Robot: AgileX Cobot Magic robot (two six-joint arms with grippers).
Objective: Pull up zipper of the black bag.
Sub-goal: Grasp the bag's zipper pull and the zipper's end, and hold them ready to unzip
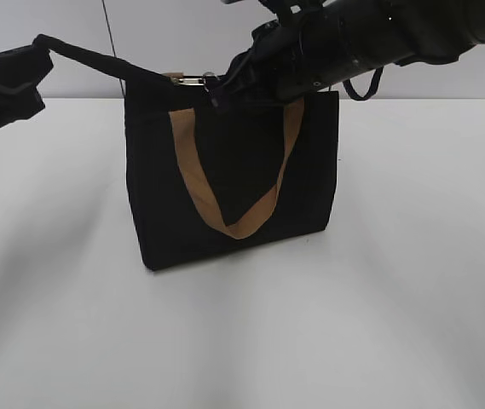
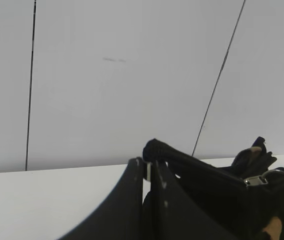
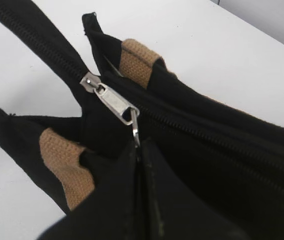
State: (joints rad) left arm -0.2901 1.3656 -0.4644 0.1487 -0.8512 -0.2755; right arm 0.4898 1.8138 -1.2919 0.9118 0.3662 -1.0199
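- We see the black bag standing upright on the white surface, a tan handle looping down its front.
- Our right gripper has its jaws pinched on the zipper pull, near the bag's left top corner.
- Our left gripper holds the zipper tail taut, jaws pressed together on it.

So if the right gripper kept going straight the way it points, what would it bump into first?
Probably the silvery zipper slider: the right gripper is shut on the pull tab, and the slider sits just ahead on the black bag. Depth is hard to judge.
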